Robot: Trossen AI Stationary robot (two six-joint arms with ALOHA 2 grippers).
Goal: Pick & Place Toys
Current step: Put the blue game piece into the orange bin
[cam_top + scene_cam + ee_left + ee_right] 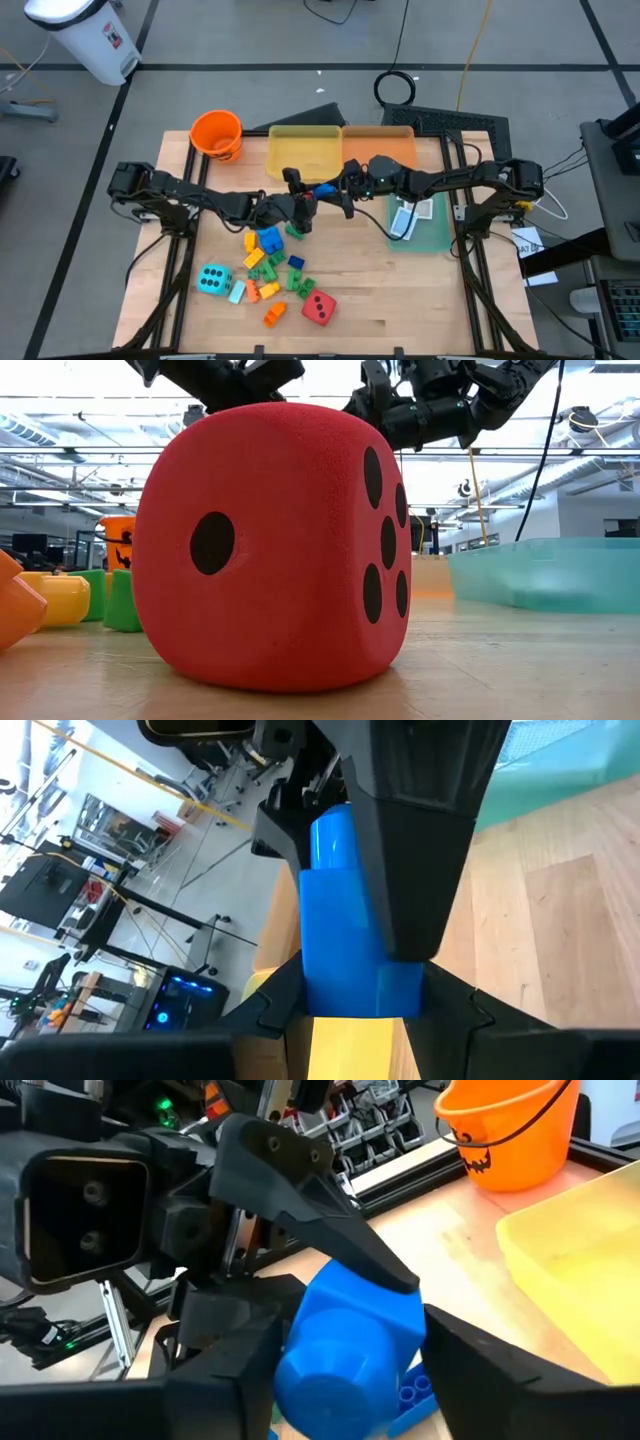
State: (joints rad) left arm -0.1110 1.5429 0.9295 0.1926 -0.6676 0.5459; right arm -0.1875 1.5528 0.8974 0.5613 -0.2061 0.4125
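Two grippers: we see left gripper [345, 935] clamping blue brick [345, 920]; right gripper [340, 1370] closing around it.
Tip: we release left only once right grips firmly.

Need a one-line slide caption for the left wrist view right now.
Left pincer holds a blue brick while the right pincer's fingers flank it above the yellow tray.

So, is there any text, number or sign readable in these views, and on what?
No words can be read.
Red die: one black pip on the facing side, five on the side to its right.
Orange bucket: a black jack-o'-lantern face, no letters.
White bin: a red label, too small to read.
Playing cards: print too small to read.
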